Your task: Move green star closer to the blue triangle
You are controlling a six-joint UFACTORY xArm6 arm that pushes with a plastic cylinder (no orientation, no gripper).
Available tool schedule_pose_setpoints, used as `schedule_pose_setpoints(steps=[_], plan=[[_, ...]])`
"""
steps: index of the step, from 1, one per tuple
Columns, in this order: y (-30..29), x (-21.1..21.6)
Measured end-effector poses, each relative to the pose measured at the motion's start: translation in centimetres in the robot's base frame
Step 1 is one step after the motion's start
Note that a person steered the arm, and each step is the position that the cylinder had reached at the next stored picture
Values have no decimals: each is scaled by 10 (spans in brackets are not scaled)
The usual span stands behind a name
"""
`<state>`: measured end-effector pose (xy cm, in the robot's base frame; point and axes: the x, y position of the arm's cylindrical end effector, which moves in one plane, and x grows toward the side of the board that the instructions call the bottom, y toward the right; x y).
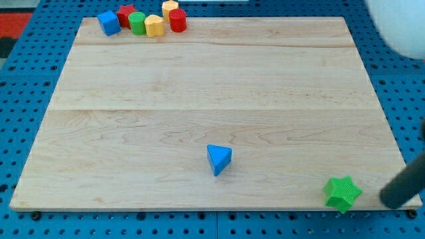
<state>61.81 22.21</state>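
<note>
Currently: green star [342,193] at table [199,86] bottom right; blue triangle [218,159] well left; my tip [389,198] just right of star; no claw fitted.

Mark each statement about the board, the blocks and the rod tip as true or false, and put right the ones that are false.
1. The green star lies near the board's bottom right corner. True.
2. The blue triangle touches the green star. False: they lie clearly apart, the triangle toward the view's left of the star.
3. My tip is on the view's right of the green star, close to it. True.
4. A cluster of blocks sits at the view's top left. True: a blue block, a red block, a green block, a yellow block and others.
5. My tip is between the star and the triangle. False: it is on the star's far side from the triangle.
</note>
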Motion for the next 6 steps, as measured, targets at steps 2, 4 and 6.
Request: schedule_pose_setpoints(steps=[2, 4, 6], plan=[[-158, -10], [-200, -58], [-321, -112]])
